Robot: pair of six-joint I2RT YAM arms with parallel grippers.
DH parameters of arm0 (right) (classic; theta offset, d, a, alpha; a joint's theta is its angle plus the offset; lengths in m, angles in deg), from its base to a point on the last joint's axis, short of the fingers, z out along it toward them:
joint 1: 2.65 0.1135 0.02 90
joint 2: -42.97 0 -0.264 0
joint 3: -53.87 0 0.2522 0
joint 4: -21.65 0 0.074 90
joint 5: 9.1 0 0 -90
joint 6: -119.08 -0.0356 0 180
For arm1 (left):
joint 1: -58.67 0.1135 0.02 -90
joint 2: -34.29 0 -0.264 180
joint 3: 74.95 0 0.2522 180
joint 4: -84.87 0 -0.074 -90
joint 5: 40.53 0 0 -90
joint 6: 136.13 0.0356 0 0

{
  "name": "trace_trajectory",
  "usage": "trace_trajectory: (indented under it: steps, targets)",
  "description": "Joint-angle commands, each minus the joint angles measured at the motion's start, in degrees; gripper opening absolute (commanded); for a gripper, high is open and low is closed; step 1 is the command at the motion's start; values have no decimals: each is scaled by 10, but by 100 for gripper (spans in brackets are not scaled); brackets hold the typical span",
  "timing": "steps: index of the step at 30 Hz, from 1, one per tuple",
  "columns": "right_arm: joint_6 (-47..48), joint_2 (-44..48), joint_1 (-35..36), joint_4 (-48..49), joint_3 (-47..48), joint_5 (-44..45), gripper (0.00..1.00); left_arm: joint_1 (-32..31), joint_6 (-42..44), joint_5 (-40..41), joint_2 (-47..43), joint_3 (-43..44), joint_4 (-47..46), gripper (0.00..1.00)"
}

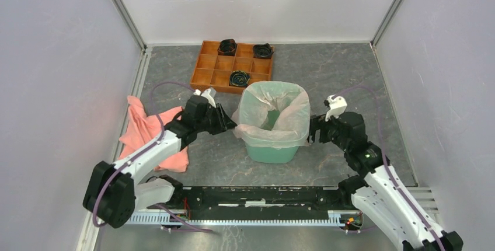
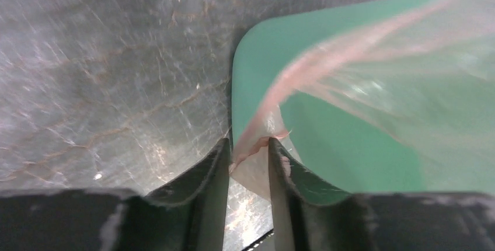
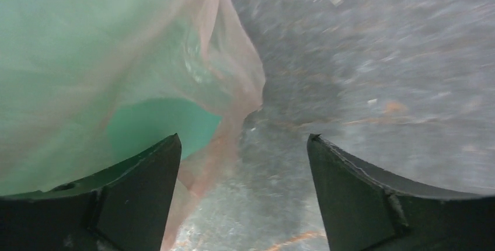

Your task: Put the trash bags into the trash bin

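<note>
Grey marbled table point(image 1: 338, 76): your translucent pink film bag point(image 1: 292, 102) already lines the mint-green plastic bin point(image 1: 271, 153); right gripper point(image 3: 244, 140) gapes empty; left gripper point(image 2: 248, 142), jaws slightly parted, straddles its edge; gripping and adjusting it over the rim remains.

The grey marbled table point(image 1: 350, 82) carries the trash bin point(image 1: 268, 153), an orange tray point(image 1: 205, 64) and a pink cloth point(image 1: 141, 127).

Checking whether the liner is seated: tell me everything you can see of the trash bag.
The trash bag is thin, translucent pale-pink film, crinkled, lining the mint-green trash bin. Its mouth is open and its top is folded out over the rim, draping down the outer walls. On one side a corner of film sits between the slightly parted fingers of the left gripper. On the other, loose film hangs by one finger of the wide-open right gripper.
</note>
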Motion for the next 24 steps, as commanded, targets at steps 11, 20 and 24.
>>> trace_trajectory:
  steps: [11,20,24]
  targets:
    - [-92,-19,1,120,-125,15,61,-70,-70,27,97,-72,-143,2]
    - [-75,-31,1,-184,113,168,74,-71,-49,57,40,-79,-86,14]
    - [-20,-30,1,-251,241,196,78,-71,-50,56,36,-82,-87,14]
